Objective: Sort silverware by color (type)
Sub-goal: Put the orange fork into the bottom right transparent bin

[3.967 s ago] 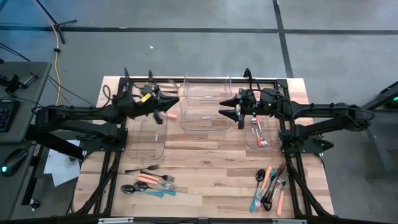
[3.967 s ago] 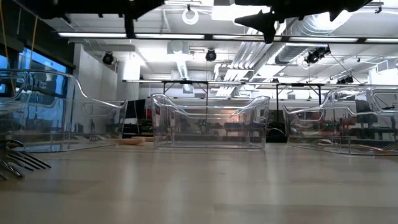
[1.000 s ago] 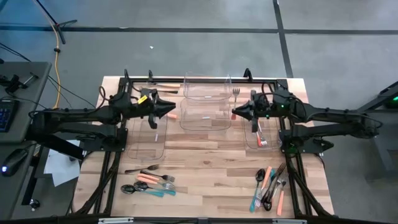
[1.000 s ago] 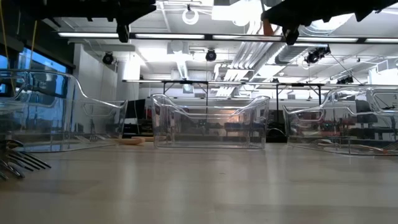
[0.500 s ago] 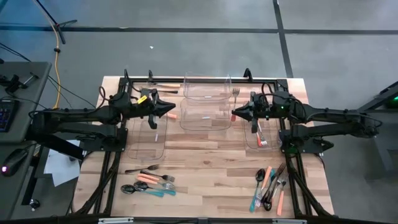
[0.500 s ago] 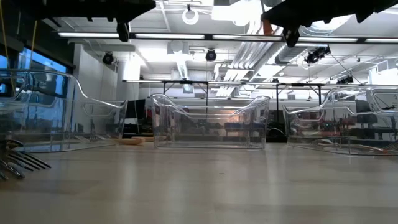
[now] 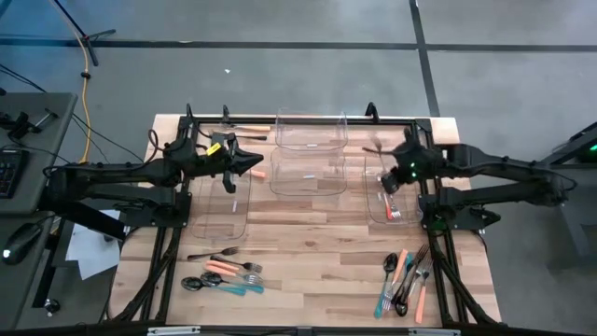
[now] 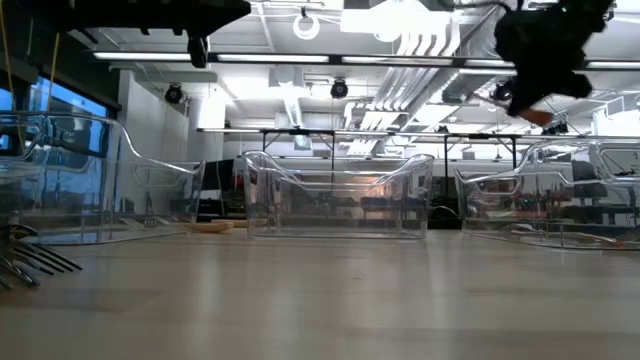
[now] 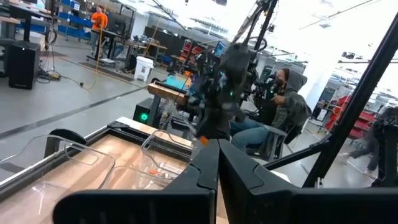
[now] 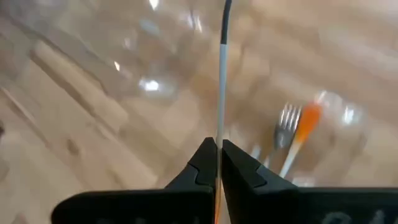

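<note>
Right gripper [image 10: 218, 146] pinching 1 thin fork [image 10: 221, 74] above the right bin [image 7: 370, 201], beside an orange fork [image 10: 297, 135] inside. Left gripper [image 9: 217, 144] pressed together, holding nothing, over the left bin [image 7: 222, 219]. Best lowered inside first, then dropped gently.

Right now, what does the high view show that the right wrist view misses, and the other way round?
Only the high view shows the left gripper above the left bin, the two middle bins, and loose silverware heaps at the table's near edge. Only the right wrist view shows the right gripper shut on a thin utensil running out past its fingertips. Both show the right bin holding an orange-handled fork.
</note>
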{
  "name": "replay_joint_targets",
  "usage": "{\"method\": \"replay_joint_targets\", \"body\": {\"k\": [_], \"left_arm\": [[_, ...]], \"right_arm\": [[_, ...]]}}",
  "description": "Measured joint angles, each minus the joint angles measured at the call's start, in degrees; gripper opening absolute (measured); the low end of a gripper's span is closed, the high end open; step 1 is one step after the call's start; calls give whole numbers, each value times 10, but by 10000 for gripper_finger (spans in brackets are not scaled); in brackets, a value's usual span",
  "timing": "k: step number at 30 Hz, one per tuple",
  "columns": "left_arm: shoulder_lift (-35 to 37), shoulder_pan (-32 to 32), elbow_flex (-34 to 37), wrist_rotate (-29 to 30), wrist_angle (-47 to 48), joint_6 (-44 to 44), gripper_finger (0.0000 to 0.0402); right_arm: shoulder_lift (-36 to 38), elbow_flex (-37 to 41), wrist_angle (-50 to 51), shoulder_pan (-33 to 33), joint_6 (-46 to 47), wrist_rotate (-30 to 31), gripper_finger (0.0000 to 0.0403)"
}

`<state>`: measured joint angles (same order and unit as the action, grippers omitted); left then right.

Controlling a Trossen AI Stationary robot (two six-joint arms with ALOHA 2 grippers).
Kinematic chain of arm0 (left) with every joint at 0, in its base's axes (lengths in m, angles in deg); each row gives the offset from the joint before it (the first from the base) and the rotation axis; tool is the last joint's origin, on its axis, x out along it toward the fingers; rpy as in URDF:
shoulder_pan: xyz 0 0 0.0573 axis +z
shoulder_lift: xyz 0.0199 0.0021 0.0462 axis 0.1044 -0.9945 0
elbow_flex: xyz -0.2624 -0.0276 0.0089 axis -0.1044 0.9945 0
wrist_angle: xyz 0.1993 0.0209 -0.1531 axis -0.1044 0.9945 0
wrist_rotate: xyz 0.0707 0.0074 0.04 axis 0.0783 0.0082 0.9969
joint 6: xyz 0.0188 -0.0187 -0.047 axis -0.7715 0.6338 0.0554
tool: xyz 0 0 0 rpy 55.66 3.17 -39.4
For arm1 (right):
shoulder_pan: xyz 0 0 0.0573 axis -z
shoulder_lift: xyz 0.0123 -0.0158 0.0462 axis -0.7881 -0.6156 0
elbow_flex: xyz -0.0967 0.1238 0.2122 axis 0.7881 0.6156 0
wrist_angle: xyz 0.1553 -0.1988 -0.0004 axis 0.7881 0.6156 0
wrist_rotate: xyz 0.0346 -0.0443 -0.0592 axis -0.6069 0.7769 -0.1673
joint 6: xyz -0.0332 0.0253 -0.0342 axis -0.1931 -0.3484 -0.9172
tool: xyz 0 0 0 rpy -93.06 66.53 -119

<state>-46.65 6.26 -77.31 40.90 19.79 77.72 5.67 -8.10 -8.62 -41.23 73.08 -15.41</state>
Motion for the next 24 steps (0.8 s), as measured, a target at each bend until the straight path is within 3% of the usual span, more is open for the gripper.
{"method": "replay_joint_targets", "body": {"k": [6, 11, 17, 24], "left_arm": [[0, 0, 0, 0, -1, 0, 0], [0, 0, 0, 1, 0, 0, 0], [0, 1, 0, 7, 0, 4, 0], [0, 1, 0, 7, 0, 4, 0]], "right_arm": [[3, 87, -12, -23, 104, -58, 0], [3, 133, -22, -13, 146, -65, 0], [2, 173, -41, 5, 174, -106, 0], [2, 199, -58, 15, 194, -110, 0]]}}
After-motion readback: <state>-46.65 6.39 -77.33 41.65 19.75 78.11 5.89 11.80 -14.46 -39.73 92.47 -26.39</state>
